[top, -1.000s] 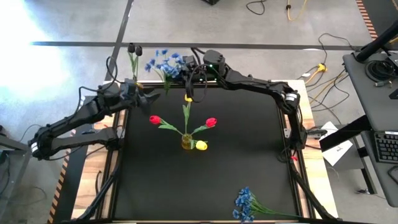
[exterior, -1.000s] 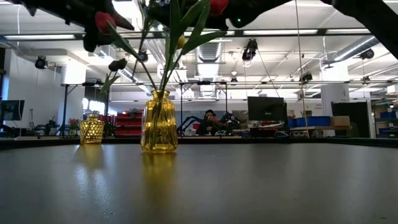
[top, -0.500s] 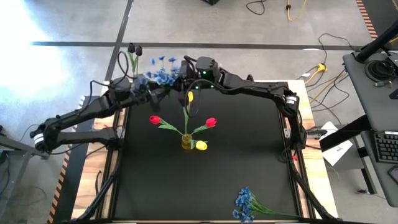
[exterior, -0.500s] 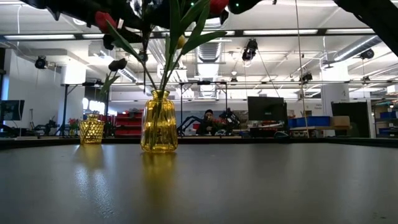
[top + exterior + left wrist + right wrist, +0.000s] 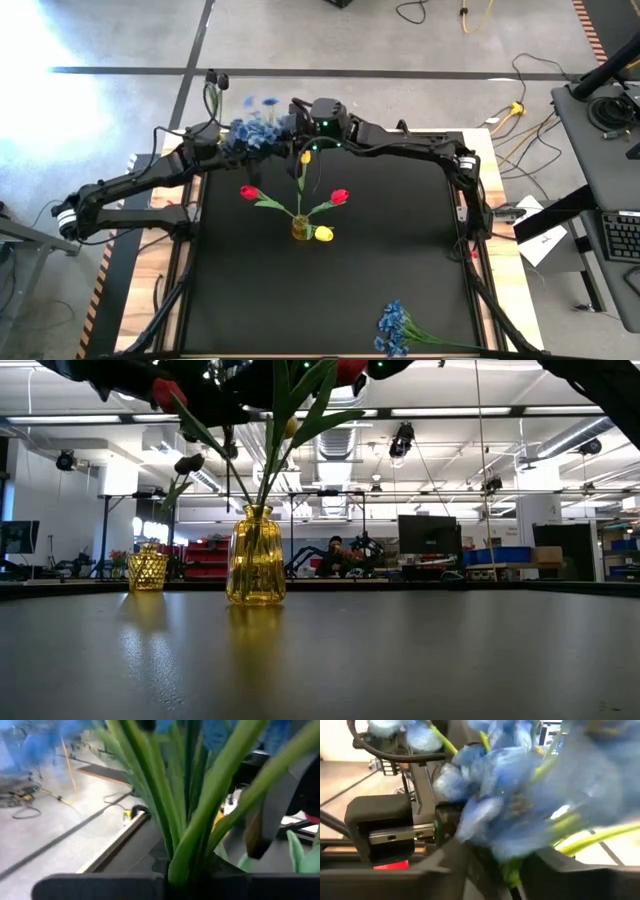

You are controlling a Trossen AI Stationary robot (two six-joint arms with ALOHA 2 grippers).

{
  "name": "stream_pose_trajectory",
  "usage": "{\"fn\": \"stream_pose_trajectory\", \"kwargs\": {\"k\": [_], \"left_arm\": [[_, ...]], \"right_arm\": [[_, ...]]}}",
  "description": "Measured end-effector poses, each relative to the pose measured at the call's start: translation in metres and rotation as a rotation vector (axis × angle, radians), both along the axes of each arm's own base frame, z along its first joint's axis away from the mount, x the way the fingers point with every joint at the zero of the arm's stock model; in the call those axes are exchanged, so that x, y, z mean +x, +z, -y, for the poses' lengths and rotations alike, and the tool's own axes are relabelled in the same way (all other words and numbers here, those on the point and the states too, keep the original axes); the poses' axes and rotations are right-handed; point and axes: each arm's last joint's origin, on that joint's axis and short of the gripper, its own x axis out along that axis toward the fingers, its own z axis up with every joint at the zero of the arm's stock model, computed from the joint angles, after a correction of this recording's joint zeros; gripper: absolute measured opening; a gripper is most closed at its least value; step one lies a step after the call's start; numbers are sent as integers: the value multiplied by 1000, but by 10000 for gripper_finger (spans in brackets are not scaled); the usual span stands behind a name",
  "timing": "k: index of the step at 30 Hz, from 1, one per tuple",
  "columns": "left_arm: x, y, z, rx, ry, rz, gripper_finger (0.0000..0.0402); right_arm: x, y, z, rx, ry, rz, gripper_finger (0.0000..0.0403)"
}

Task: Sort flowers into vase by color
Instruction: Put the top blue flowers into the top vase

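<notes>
A bunch of blue flowers [image 5: 255,128] hangs over the table's far left edge, between my two grippers. My left gripper [image 5: 232,140] comes from the left and is shut on its green stems. My right gripper [image 5: 292,115] comes from the right. Its fingers stand apart on either side of the stems [image 5: 512,870], with the blue blossoms [image 5: 520,795] close before it. A yellow glass vase [image 5: 300,229] stands mid-table with its base on the black top. It holds two red tulips [image 5: 248,192] and yellow ones [image 5: 305,157]. My left gripper pinches the blue bunch's green stems [image 5: 182,865] between its two fingers, coming level from the table's left. The stems fan out past the fingers, and the bunch is lifted clear of the table. Whether my right gripper touches the stems, I cannot tell.
A second blue bunch [image 5: 395,325] lies at the table's near edge, right of middle. A small golden vase [image 5: 147,568] stands at the far left in the low view. The tulips' stems and leaves [image 5: 275,450] spread wide above the yellow vase [image 5: 255,555].
My right gripper has carried the blue bunch toward the table's left. My left gripper has moved toward the far edge and right to meet it, and has taken hold of the stems. The bunch now sits lower and farther left.
</notes>
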Motion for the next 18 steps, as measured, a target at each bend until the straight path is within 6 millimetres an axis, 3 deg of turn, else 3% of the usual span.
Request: {"fn": "stream_pose_trajectory", "kwargs": {"k": [5,9,12,18], "left_arm": [[-15,1,0,25,70,-51,9],[-34,6,-15,69,366,-65,3],[-46,8,-34,123,566,-67,2],[-65,1,-71,104,778,-90,1]], "right_arm": [[-10,20,-2,15,-11,33,231],[-32,53,-9,-27,-9,86,273],[-45,66,-13,-24,-8,75,289],[-60,77,-17,-17,-13,47,290]]}}
